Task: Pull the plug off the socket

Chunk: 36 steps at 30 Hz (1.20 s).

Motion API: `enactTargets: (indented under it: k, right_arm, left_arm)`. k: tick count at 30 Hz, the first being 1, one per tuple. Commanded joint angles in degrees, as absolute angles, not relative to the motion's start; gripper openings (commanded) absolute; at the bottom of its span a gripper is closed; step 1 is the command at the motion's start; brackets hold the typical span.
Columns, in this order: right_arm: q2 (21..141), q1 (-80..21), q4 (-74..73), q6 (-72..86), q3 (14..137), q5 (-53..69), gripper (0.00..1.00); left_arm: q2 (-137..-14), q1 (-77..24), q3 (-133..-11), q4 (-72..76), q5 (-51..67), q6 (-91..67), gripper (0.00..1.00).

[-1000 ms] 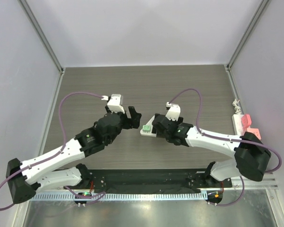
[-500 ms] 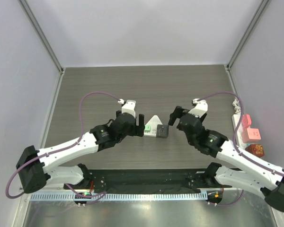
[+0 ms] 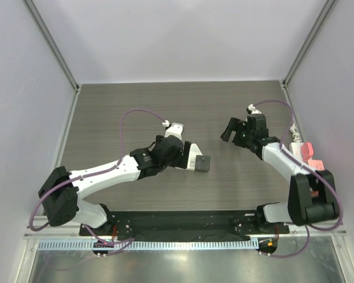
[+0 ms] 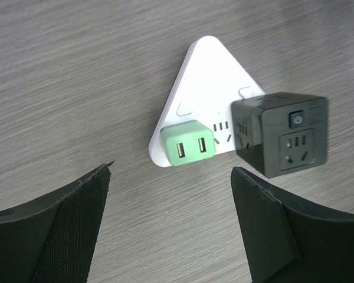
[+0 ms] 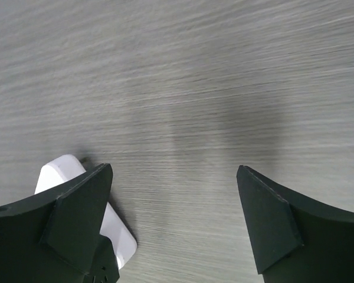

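Observation:
A white triangular socket (image 4: 209, 88) lies flat on the wood table. A green plug (image 4: 189, 143) with two USB ports and a black cube plug (image 4: 281, 134) both sit in its near edge. My left gripper (image 4: 171, 169) hovers open just short of the green plug, touching nothing. From above, the left gripper (image 3: 187, 156) covers the left part of the socket (image 3: 194, 155), with the black cube (image 3: 203, 163) showing beside it. My right gripper (image 3: 232, 132) stands open and empty to the right, apart from the socket. A corner of the socket (image 5: 60, 170) shows behind its left finger.
A white power strip (image 3: 296, 154) with a pink plug (image 3: 307, 150) lies along the table's right edge. Purple cables loop over both arms. Grey walls and metal posts enclose the table on three sides.
The left gripper has moved right, over the socket. The right gripper has left the socket and swung back to the right. The socket has not moved.

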State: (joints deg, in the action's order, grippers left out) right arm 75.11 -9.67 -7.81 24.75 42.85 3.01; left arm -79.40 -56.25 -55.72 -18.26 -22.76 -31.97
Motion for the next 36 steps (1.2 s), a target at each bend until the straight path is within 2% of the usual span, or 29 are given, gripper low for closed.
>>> enactTargets:
  k: [1, 7, 10, 14, 20, 30, 36]
  right_arm:
    - [80.66, -6.51, -2.11, 22.32, 46.67, 22.49, 0.91]
    - [87.97, -6.42, 17.21, 30.66, 40.70, 34.87, 0.81]
    - [92.01, -6.42, 23.89, 34.44, 38.77, 37.17, 0.75]
    - [93.61, -6.42, 29.78, 37.61, 37.18, 39.20, 0.73]
    - [93.60, -6.59, 35.68, 40.43, 34.28, 40.42, 0.72]
    - [94.92, -7.82, 37.53, 40.87, 33.13, 41.48, 0.67]
    - [96.85, -8.88, 37.53, 40.69, 33.75, 41.75, 0.65]
  left_arm:
    - [-81.12, -56.69, -57.57, -16.88, -24.26, -31.20, 0.84]
    - [-81.83, -56.87, -56.51, -13.80, -24.52, -31.03, 0.84]
    - [-83.05, -56.87, -57.13, -13.80, -23.56, -30.41, 0.83]
    - [-84.81, -56.95, -57.57, -13.80, -23.29, -30.85, 0.81]
    - [-87.54, -57.74, -58.18, -13.54, -23.64, -31.11, 0.80]
    - [-91.32, -57.74, -60.12, -13.01, -25.93, -30.68, 0.79]
    - [-93.42, -57.74, -61.96, -14.15, -27.24, -29.09, 0.74]
